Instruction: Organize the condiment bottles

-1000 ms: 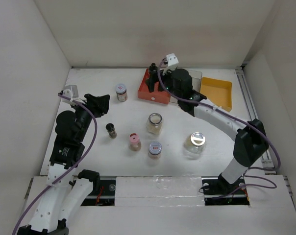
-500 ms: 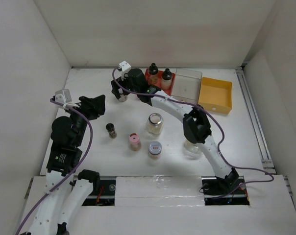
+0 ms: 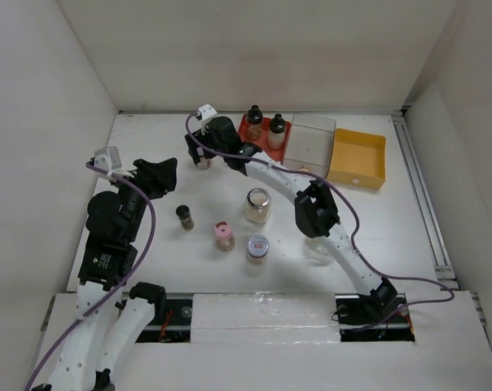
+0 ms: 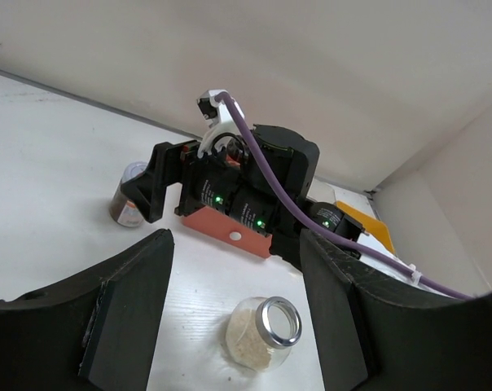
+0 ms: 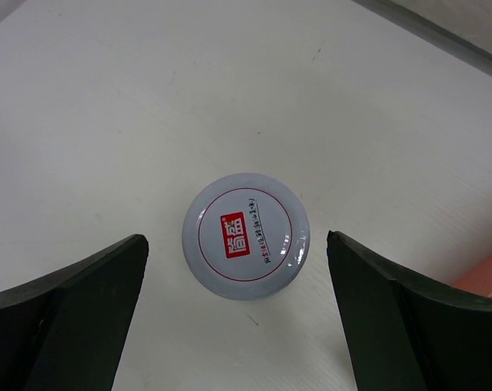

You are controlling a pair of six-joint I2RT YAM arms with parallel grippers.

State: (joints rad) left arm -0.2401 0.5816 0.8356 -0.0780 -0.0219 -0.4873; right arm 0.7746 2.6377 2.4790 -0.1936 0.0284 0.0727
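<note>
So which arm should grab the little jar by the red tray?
Right. The right gripper is open over the jar, a finger each side. The left gripper, open too, is farther off.

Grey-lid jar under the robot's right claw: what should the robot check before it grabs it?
1. Right gripper open: ok.
2. Grey-lid jar centred between the fingers: ok.
3. Jar upright with lid on: ok, the lid faces the wrist camera.
4. Fingers low enough to clamp the jar's sides: cannot tell.
5. Nothing crowding the jar: ok, only bare table around it.
6. Left gripper out of the way: ok, open and apart from the jar.
</note>
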